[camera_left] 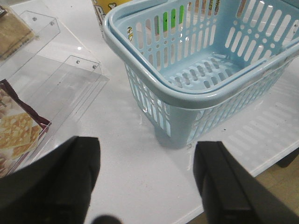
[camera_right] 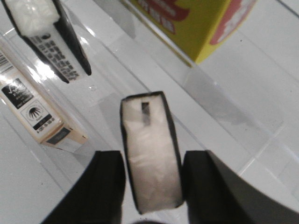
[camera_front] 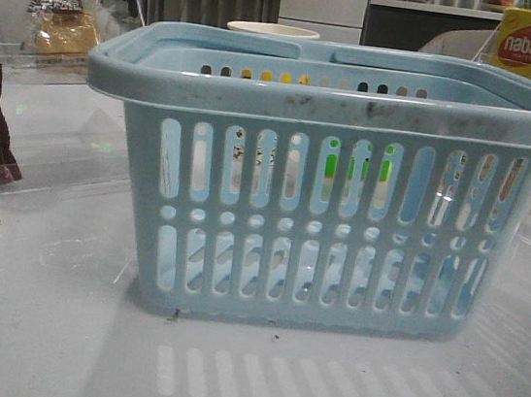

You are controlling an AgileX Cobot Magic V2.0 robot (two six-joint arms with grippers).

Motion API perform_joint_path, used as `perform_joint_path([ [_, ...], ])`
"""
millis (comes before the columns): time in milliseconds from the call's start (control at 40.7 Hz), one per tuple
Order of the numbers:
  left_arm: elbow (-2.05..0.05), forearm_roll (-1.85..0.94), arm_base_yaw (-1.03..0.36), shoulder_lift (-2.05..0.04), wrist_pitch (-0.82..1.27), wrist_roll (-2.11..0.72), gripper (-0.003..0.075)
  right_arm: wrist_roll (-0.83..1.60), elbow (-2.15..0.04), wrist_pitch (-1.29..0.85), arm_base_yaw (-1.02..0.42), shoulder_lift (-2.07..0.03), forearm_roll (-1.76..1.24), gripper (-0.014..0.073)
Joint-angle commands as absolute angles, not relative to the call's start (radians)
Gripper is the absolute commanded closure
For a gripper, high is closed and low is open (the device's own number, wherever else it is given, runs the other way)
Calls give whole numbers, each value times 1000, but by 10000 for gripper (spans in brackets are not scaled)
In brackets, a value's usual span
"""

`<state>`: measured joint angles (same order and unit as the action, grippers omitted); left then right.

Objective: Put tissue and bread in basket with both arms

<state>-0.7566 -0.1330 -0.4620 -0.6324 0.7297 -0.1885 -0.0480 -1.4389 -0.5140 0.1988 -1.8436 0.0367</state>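
- The basket [camera_front: 328,207] was set mid-table, directly in front, open top up and handles folded down on the rim; in the left wrist view its floor looked bare, so neither item was judged to be in yet.
- The clear shelf [camera_left: 65,88] was seen beside the basket on the left, with a cracker packet [camera_left: 16,128] lying on it; its raised edge was judged a possible snag for a low approach.
- The yellow box [camera_right: 187,23] was seen close behind the tissue [camera_right: 152,154], on the right side; it was judged to crowd any lift straight back.
- The left gripper [camera_left: 147,179] was held wide apart and empty, above bare table near the basket's corner.
- The right gripper [camera_right: 152,186] was placed astride the tissue, a finger just beside each long side; whether it was already pinched could not be told.
- A second dark pack [camera_right: 51,37] and a cream carton [camera_right: 37,112] were noted near the tissue, apart from it.
- The bread [camera_front: 65,27] was seen far left at the back, on a clear shelf, well apart from both grippers.
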Motion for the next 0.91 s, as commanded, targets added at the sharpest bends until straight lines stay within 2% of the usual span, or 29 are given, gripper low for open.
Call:
perform_joint_path([
  [0, -787, -142, -469, -639, 662, -191, 232, -45, -1478, -443, 204, -1790, 41, 327],
  [98, -787, -142, -469, -639, 662, -191, 232, -45, -1488, -459, 203, -1774, 36, 367],
  [516, -787, -142, -469, -639, 662, -191, 232, -45, -1545, -615, 179, -1532, 5, 368],
  [663, -787, -142, -469, -639, 662, -191, 232, -36, -1545, -686, 102, -1427, -21, 368],
  [885, -787, -142, -469, -639, 662, -191, 232, 83, -1540, -847, -108, -1365, -115, 368],
])
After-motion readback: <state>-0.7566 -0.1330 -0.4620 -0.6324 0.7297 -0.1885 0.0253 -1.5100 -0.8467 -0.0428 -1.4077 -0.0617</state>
